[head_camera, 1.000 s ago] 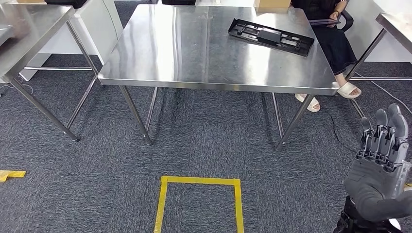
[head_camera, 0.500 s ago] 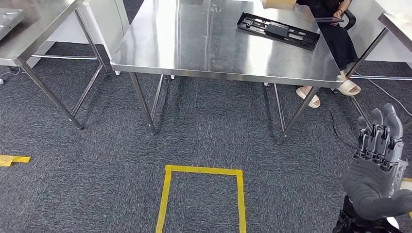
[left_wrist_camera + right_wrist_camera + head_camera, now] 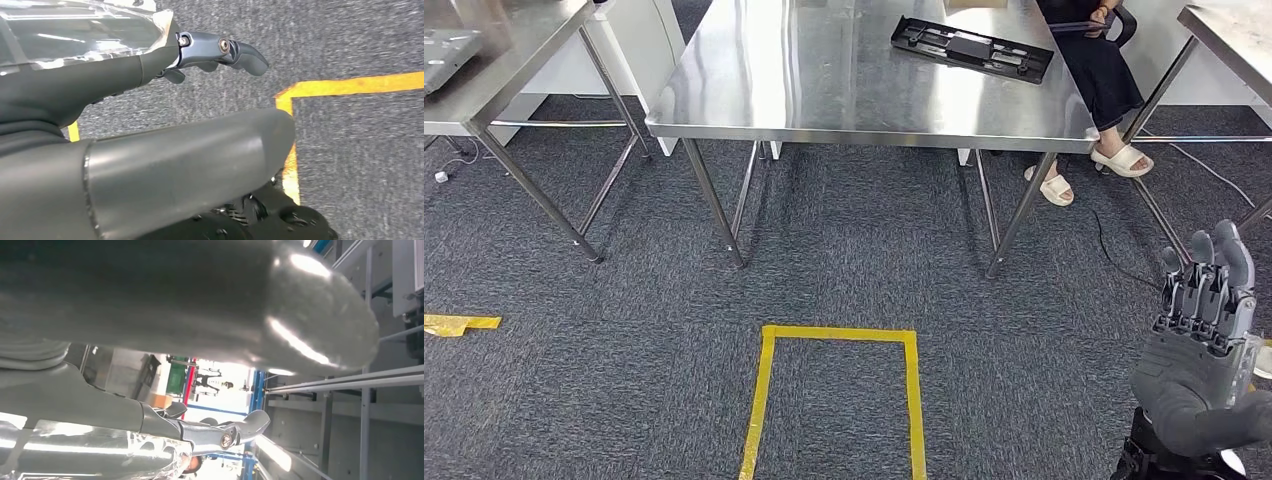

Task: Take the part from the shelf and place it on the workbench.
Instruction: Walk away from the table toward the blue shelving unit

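A long black part (image 3: pixel 972 46) lies flat on the far right of the steel workbench (image 3: pixel 824 90) straight ahead in the head view. My right hand (image 3: pixel 1204 350) is raised at the lower right over the carpet, well short of the bench, its fingers (image 3: pixel 1209 270) up and apart from the thumb, holding nothing. In the right wrist view the right hand (image 3: pixel 200 300) has nothing between thumb and fingers (image 3: pixel 245 427). My left hand (image 3: pixel 190 160) hangs over the carpet with its fingers (image 3: pixel 235 50) stretched out and empty.
A person (image 3: pixel 1094 60) sits at the bench's far right corner, sandalled feet (image 3: pixel 1121 160) by its right leg. Another steel table (image 3: pixel 494 60) stands at the left and a third (image 3: pixel 1234 30) at the right. A yellow tape square (image 3: pixel 839 340) marks the carpet before the bench.
The whole picture has shifted: the camera moved, and the bench now sits higher in the picture. My right hand keeps the same pose at the lower right.
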Controlling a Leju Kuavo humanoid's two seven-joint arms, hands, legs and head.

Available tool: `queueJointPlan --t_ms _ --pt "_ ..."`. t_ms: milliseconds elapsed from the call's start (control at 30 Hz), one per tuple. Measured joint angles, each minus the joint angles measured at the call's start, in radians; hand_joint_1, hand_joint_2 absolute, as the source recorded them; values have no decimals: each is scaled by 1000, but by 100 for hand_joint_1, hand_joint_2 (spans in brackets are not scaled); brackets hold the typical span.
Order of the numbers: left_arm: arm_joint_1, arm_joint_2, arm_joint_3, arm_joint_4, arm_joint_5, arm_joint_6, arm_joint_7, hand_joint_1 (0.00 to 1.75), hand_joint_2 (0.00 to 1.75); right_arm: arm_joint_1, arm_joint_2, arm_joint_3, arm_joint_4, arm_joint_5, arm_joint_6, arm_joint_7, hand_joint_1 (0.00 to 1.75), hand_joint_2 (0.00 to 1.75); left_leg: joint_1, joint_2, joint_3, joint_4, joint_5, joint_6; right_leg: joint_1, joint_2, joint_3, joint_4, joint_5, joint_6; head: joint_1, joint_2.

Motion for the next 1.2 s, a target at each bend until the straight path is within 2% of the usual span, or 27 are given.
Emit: queueJointPlan --t_ms 33,67,100,133,200,233,267,333,367,400,467,500,533,567,600,667,700,767,833,867,933,1000,1033,1067,1100,1133,1200 --pt "0 0 0 0 0 0 0 0 0 1 0 0 0 0 0 0 0 0 0 -1 -1 41 -7 -1 2 -1 -10 1 9 0 0 0" --pt "0 0 0 0 0 0 0 0 0 2 0 0 0 0 0 0 0 0 0 -1 12 52 6 -1 3 0 -20 4 17 2 0 0" --pt "0 0 0 0 0 0 0 0 0 3 0 0 0 0 0 0 0 0 0 -1 44 26 33 1 4 0 -31 9 24 4 0 0" --pt "0 0 0 0 0 0 0 0 0 4 1 0 0 0 0 0 0 0 0 -1 93 -34 59 5 5 0 -42 15 29 7 0 0" --pt "-2 2 -1 0 0 0 0 0 0 5 1 0 0 0 0 0 0 0 -3 -3 192 -174 73 15 8 0 -61 29 37 15 0 0" --pt "-2 2 -1 0 0 0 0 0 0 5 1 0 0 0 0 0 0 0 -6 -4 220 -220 68 19 10 -1 -67 34 42 22 0 0" --pt "-3 3 -1 0 0 0 0 0 0 5 1 0 -1 0 0 -1 0 0 -9 -5 228 -242 60 23 11 -2 -72 36 47 29 1 0" --pt "-3 2 -1 0 0 0 0 0 0 5 1 0 -1 0 0 -1 0 0 -10 -3 216 -256 68 34 11 -4 -84 39 57 44 1 0" --pt "-3 1 -1 0 0 -1 0 0 0 6 1 -1 -2 0 0 -2 0 0 -8 0 206 -262 77 42 12 -3 -96 50 48 48 1 0" --pt "-2 0 -1 0 0 -1 -1 0 0 6 0 -1 -2 0 0 -2 0 0 -5 2 194 -267 89 50 12 -1 -111 76 23 47 4 0" --pt "-2 1 -1 0 0 -2 -1 0 0 6 -2 -3 -3 0 0 -3 0 0 -4 6 170 -269 110 57 8 3 -148 182 -57 40 8 0" --pt "-2 1 -1 0 0 -2 -1 0 0 7 -3 -3 -3 0 0 -3 0 0 -5 7 157 -268 120 57 5 4 -162 246 -91 41 9 0" --pt "-2 1 -1 0 0 -2 -1 0 0 9 -3 -3 -3 -1 0 -3 0 0 -5 9 144 -268 130 56 3 4 -167 294 -106 46 9 0" --pt "-2 1 -1 0 0 -2 -1 0 0 10 -3 -3 -3 -1 0 -3 0 0 -5 10 132 -267 139 54 0 4 -159 315 -104 56 9 0" --pt "-2 1 -1 0 0 -2 -1 0 0 11 -3 -3 -3 -1 0 -3 0 0 -5 11 121 -266 149 52 -3 4 -133 299 -85 69 9 0" --pt "-2 1 -1 0 0 -3 -1 0 0 12 -3 -3 -3 -2 0 -3 0 0 -4 11 103 -262 167 43 -9 4 -36 174 -47 87 9 0" --pt "-2 1 -1 0 0 -4 -1 0 0 12 -3 -3 -3 -2 0 -3 0 0 -6 11 96 -260 175 38 -9 5 18 94 -42 88 9 0" --pt "-2 1 -1 0 0 -6 -1 0 0 13 -5 -4 -5 -2 0 -4 0 0 -9 10 87 -257 192 26 -5 7 71 0 -52 77 7 0" --pt "-1 2 -1 0 0 -8 -1 0 0 15 -7 -5 -6 -3 0 -6 0 0 -8 10 83 -256 204 15 -5 8 63 -7 -49 61 5 0" --pt "-1 3 -1 0 0 -9 -1 0 0 16 -8 -6 -6 -3 0 -6 0 0 -5 9 78 -248 194 11 -7 7 56 -6 -43 49 4 0" --pt "0 3 -1 1 -2 -10 -1 0 0 17 -8 -6 -6 -3 0 -7 0 0 -1 6 53 -182 121 3 -12 4 38 -6 -26 23 2 0" --pt "0 3 -1 1 -3 -11 -1 0 0 18 -9 -6 -6 -3 0 -7 0 0 -1 3 18 -52 22 -2 -6 2 16 -4 -7 7 1 0" --pt "0 3 -1 1 -3 -11 -1 0 0 18 -9 -6 -6 -3 0 -7 0 0 -1 2 7 8 -4 -3 -3 2 5 -3 2 5 0 0" --pt "0 3 -1 1 -3 -11 -1 0 0 19 -9 -6 -6 -3 0 -7 0 0 -1 1 10 39 -5 -2 0 2 -5 0 11 5 0 0" --pt "0 3 -1 1 -3 -11 -1 0 0 19 -9 -6 -6 -3 0 -7 0 0 -1 0 30 34 12 0 1 2 -15 4 18 7 0 0" --pt "0 3 -1 1 -3 -11 -1 0 0 19 -9 -6 -6 -3 0 -7 0 0 -1 0 70 -11 38 3 2 3 -25 9 23 10 0 0" --pt "-1 4 -1 1 -3 -11 -1 0 0 20 -9 -7 -6 -3 0 -7 0 0 -3 -3 173 -155 68 14 5 3 -42 24 29 16 0 0"
